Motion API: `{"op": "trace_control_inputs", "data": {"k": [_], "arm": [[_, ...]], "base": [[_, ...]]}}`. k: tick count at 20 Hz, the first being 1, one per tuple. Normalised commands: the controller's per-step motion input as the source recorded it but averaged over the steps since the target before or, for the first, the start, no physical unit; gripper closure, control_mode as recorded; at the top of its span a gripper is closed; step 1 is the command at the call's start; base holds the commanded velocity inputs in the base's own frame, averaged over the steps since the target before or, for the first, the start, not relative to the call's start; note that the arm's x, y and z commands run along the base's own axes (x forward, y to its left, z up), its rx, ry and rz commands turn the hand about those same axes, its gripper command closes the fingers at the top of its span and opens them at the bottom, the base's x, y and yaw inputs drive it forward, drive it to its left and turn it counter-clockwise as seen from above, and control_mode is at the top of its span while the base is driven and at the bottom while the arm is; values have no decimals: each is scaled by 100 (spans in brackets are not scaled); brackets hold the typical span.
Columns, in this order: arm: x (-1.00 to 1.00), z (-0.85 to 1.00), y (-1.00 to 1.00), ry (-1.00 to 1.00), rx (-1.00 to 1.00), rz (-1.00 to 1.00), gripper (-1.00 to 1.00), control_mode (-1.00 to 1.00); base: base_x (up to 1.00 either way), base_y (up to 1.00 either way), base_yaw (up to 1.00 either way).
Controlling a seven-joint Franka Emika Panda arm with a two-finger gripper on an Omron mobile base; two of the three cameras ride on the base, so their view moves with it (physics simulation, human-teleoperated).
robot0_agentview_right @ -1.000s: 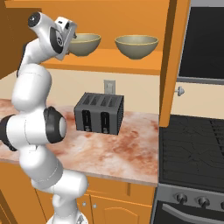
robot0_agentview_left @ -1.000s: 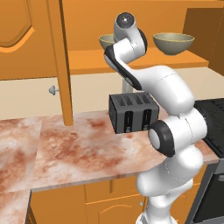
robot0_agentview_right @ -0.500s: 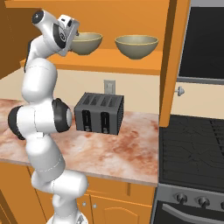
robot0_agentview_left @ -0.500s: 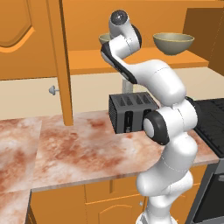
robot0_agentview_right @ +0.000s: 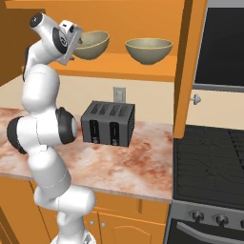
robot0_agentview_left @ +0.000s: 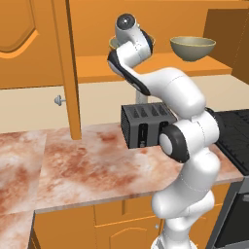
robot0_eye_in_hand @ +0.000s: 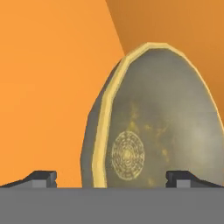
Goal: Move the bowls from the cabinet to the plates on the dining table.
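An open gap separates the two bowls [robot0_agentview_right: 92,45] [robot0_agentview_right: 148,50]; cabinet door [robot0_agentview_right: 189,66] flanks the right.

Even, bright rendered light; shadows seemingly faint.

Two bowls sit side by side on the shelf of the open cabinet [robot0_agentview_right: 143,66], above the toaster [robot0_agentview_right: 107,123]: the left bowl [robot0_agentview_right: 93,44] just ahead of the gripper [robot0_agentview_right: 76,45], the right bowl [robot0_agentview_right: 148,50] well apart. The toaster stands on the counter [robot0_agentview_right: 133,162], left of the stove [robot0_agentview_right: 209,157].
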Motion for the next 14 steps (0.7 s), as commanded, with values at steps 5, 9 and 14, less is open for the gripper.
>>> {"op": "trace_control_inputs", "data": {"k": [5,9,14], "arm": [[0,-55,8,0,0,0,100,-100],[0,-7,0,0,0,0,100,-100],[0,0,0,0,0,0,100,-100]], "base": [[0,0,0],[0,0,0],[0,0,0]]}}
